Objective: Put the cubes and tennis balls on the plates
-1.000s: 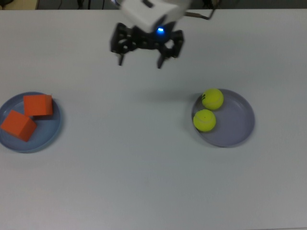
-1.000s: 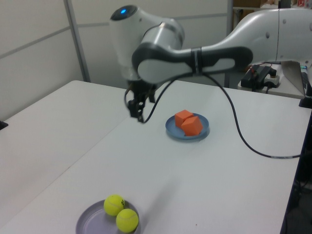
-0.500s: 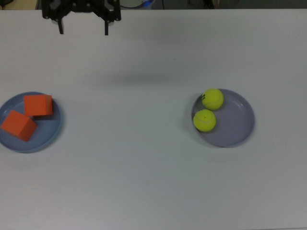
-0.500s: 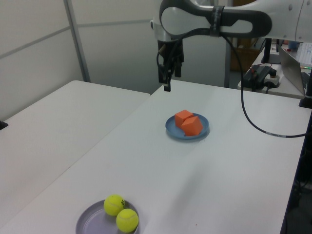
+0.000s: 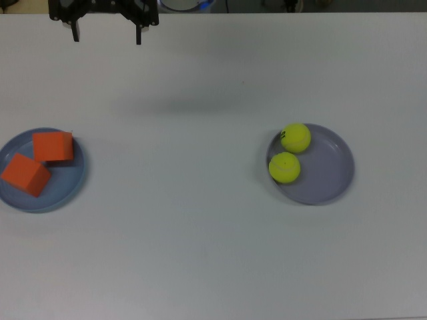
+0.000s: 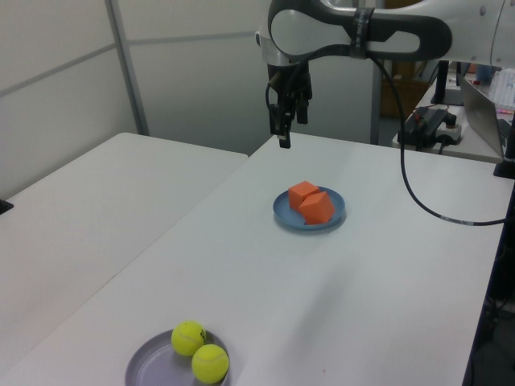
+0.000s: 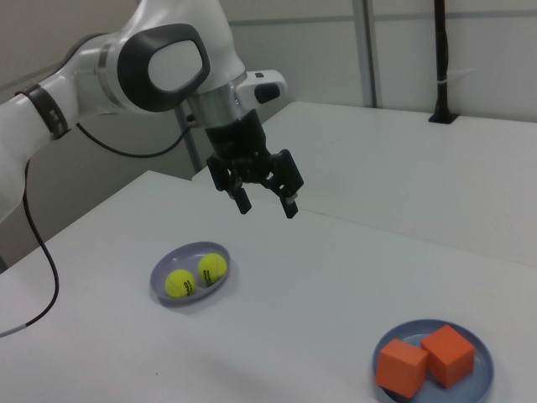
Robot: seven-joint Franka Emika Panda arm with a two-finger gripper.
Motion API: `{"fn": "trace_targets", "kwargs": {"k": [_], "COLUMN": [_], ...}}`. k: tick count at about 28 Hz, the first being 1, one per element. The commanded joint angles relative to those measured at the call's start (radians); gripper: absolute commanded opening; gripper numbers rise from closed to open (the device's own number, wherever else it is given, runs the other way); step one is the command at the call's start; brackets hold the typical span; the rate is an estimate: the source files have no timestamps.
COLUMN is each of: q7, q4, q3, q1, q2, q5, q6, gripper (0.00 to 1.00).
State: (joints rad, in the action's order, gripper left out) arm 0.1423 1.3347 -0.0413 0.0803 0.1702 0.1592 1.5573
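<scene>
Two orange cubes point(image 5: 37, 160) point(image 6: 312, 201) point(image 7: 426, 361) lie side by side on the light blue plate point(image 5: 70, 190) point(image 6: 282, 214) point(image 7: 478, 382) at the top view's left. Two yellow-green tennis balls point(image 5: 289, 153) point(image 6: 199, 351) point(image 7: 195, 275) rest on the lavender plate point(image 5: 330, 177) point(image 6: 149, 368) point(image 7: 164, 267) at the top view's right. My gripper point(image 5: 105, 33) point(image 6: 283, 138) point(image 7: 267, 206) hangs open and empty high above the table's far edge, well apart from both plates.
The white table point(image 5: 200, 220) spreads between the plates. A second white table point(image 6: 80, 217) adjoins it. A black cable point(image 6: 418, 193) trails from the arm, and a black post point(image 7: 440, 67) stands on the far table in the right view.
The gripper has risen and swung from above the table's middle toward the top view's upper left, staying open. Cubes and balls have not moved.
</scene>
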Motion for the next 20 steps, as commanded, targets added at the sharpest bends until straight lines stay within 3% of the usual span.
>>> {"fn": "trace_targets", "kwargs": {"k": [1,12,20], "q7": [0.014,-0.064,-0.107], "q4": [0.02,0.012,0.014], "q3": [0.001,0.012,0.014], "q1": [-0.004,-0.011,-0.019], "q2": [-0.018,-0.031,-0.051], "q5": [0.017,0.019,0.02], "q6": [-0.014,-0.025,-0.126], "gripper": [1.0,1.0,1.0]}}
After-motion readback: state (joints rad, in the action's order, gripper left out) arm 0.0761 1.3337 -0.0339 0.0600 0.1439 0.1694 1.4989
